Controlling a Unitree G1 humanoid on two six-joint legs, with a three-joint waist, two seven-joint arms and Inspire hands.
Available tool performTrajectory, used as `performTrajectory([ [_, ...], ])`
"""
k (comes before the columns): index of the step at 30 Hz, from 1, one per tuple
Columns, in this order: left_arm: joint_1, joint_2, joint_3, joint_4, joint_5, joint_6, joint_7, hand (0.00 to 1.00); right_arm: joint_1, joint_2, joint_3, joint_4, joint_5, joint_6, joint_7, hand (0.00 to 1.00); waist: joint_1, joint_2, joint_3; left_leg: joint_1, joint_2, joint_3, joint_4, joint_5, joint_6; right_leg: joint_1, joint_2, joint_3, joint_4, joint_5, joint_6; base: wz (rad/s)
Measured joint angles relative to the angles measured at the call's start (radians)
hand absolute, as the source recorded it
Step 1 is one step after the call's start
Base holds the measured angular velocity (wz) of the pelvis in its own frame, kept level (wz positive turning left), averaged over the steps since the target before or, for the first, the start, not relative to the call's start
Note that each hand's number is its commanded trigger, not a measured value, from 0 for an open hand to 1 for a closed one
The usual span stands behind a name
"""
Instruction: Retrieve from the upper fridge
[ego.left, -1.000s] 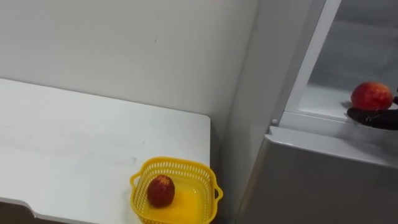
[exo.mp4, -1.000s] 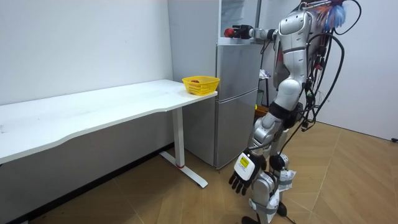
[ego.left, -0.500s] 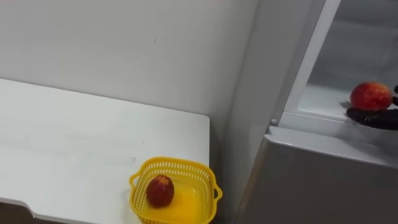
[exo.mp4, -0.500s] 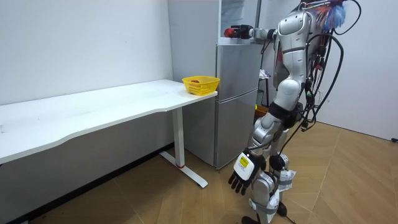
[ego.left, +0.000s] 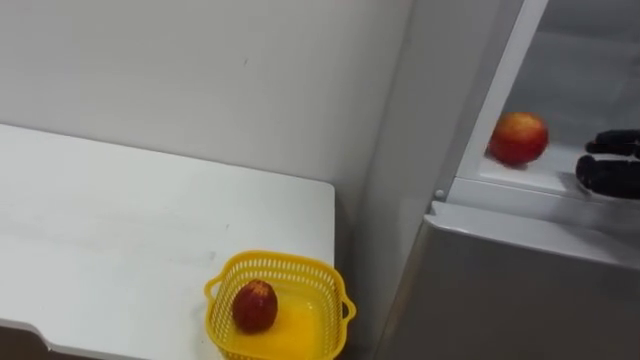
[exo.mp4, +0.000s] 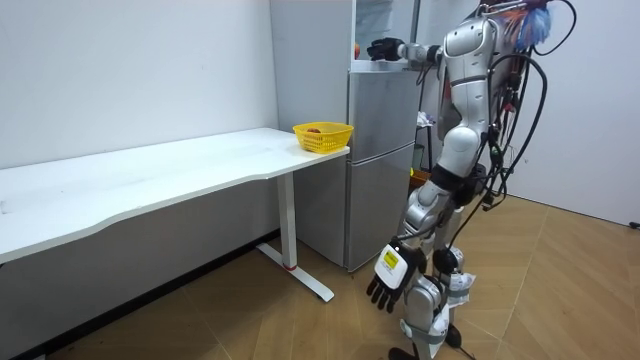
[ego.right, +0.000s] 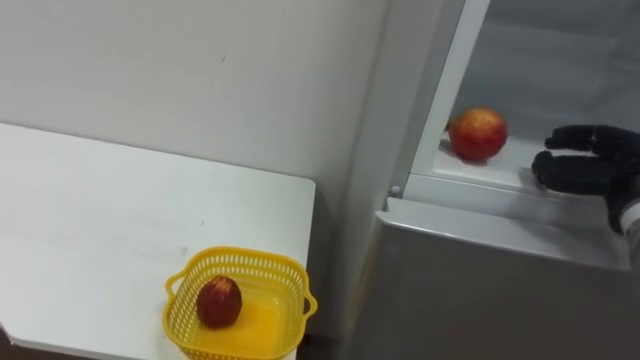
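A red apple (ego.left: 518, 138) lies on the white shelf (ego.left: 535, 176) of the open upper fridge compartment, near its left wall. My right hand (ego.left: 610, 170) is at the shelf's front edge to the right of the apple, a clear gap away from it. Its fingers are curled and hold nothing. The right eye view shows the same apple (ego.right: 478, 133) and right hand (ego.right: 588, 165). In the room view I stand in front of the fridge (exo.mp4: 380, 160) with the right arm raised to its top part. My left hand (exo.mp4: 393, 280) hangs low at my side with relaxed fingers.
A yellow basket (ego.left: 275, 264) with a second red apple (ego.left: 254, 305) in it stands at the corner of the white table (ego.left: 100, 220), next to the fridge's side. The closed lower fridge door (ego.left: 500, 290) is below the shelf.
The apple was right above my right hand; it now lies further left on the shelf, away from the hand. The right hand's fingers have curled in.
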Motion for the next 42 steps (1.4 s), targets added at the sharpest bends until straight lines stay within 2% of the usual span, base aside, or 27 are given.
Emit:
performTrajectory([
  [5,-0.002,0.0,0.0,-0.001,0.009,0.001,-0.002,0.0,-0.001,0.0,0.0,-0.007,0.006,0.001,0.009,1.0,-0.003,0.006,-0.0001,-0.004,-0.002,-0.009,-0.001,0.0,0.0,0.0,-0.001,-0.011,-0.001,0.0,0.0,0.04],
  [6,-0.003,0.0,0.0,-0.001,0.009,0.001,-0.003,0.0,-0.001,0.0,0.0,-0.012,0.0,0.001,0.01,0.95,-0.004,0.007,0.0001,-0.006,-0.002,-0.011,0.0,0.0,0.0,-0.001,-0.001,-0.012,-0.002,0.0,0.0,0.06],
  [7,-0.009,0.0,0.0,-0.001,0.009,0.001,-0.007,0.0,-0.001,0.0,0.0,-0.02,-0.011,0.001,0.011,0.06,-0.004,0.011,-0.0002,-0.007,-0.002,-0.013,0.0,0.0,0.0,-0.001,-0.001,-0.013,-0.001,0.0,0.0,0.04],
  [8,-0.011,0.0,0.0,-0.001,0.009,0.001,-0.009,0.0,-0.001,0.0,0.0,-0.03,-0.02,0.001,0.012,0.0,-0.004,0.016,-0.0011,-0.007,-0.002,-0.015,0.0,0.0,0.0,-0.001,-0.001,-0.014,-0.001,0.0,0.0,0.0],
  [12,-0.016,0.0,-0.003,-0.001,0.009,0.0,-0.008,0.0,-0.001,0.0,0.002,-0.044,-0.026,0.0,0.011,0.0,-0.001,0.028,-0.0052,-0.003,-0.002,-0.015,-0.002,0.001,-0.001,0.0,-0.001,-0.012,-0.001,0.0,0.0,0.0],
  [20,-0.034,0.0,-0.004,0.001,0.009,-0.001,-0.006,0.0,-0.001,0.0,0.004,-0.043,-0.086,0.0,-0.001,0.0,0.0,0.032,-0.003,0.006,-0.002,-0.012,-0.003,0.003,-0.003,0.006,-0.001,-0.007,0.001,0.0,0.0,-0.01],
  [27,-0.036,0.0,-0.003,0.001,0.01,-0.001,-0.006,0.0,-0.001,0.0,0.003,-0.043,-0.093,0.0,-0.011,0.0,0.0,0.03,-0.0019,0.007,-0.003,-0.003,-0.011,0.003,-0.003,0.004,-0.001,0.0,-0.002,0.0,0.0,-0.02],
  [31,-0.034,0.0,-0.003,0.001,0.009,-0.001,-0.003,0.0,-0.001,0.0,0.003,-0.043,-0.091,0.0,-0.021,0.0,0.0,0.02,0.0013,0.01,-0.003,-0.002,-0.014,0.003,-0.003,0.004,-0.001,0.0,-0.003,0.0,0.0,0.0],
  [35,-0.031,0.0,-0.003,0.0,0.009,-0.001,0.0,0.0,-0.001,0.0,0.003,-0.044,-0.091,0.0,-0.022,0.0,-0.001,0.014,-0.0012,0.01,-0.003,0.0,-0.014,0.003,-0.003,0.001,-0.001,0.001,-0.003,0.0,0.0,0.0],
  [42,-0.032,0.0,-0.004,0.0,0.006,-0.001,0.025,0.0,-0.001,0.0,0.003,-0.047,-0.071,0.0,-0.021,0.0,-0.001,0.016,-0.0008,0.011,-0.002,-0.001,-0.016,0.003,-0.003,0.002,0.0,0.0,-0.002,0.0,0.0,0.0],
])
